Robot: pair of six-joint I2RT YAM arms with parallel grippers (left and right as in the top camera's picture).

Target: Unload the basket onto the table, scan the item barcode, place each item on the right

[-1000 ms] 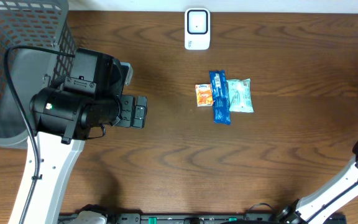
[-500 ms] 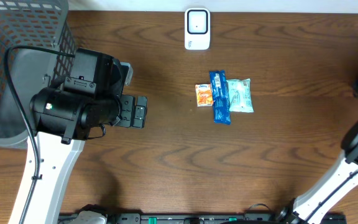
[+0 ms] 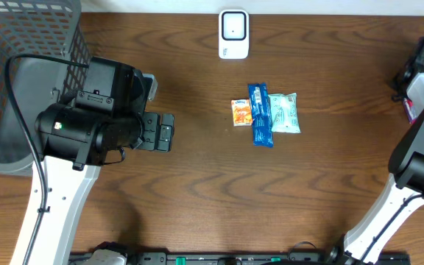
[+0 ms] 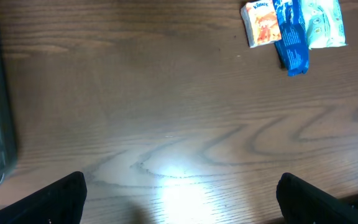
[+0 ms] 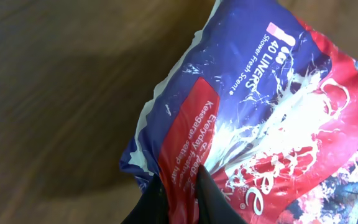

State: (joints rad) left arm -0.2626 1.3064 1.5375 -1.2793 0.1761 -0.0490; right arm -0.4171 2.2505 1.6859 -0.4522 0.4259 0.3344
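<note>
The right claw (image 5: pixel 178 186) pinches a red-and-blue liner packet (image 5: pixel 272 118) at the worktop's (image 3: pixel 197 191) right edge; the left claw (image 4: pixel 180 193) gapes wide, empty. The scan looks not yet done: the scanner (image 3: pixel 233 34) stands well apart at the far edge.

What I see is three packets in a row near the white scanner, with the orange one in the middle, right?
Not quite: the overhead view shows the blue packet in the middle, with the orange packet and pale green packet at the ends.
</note>
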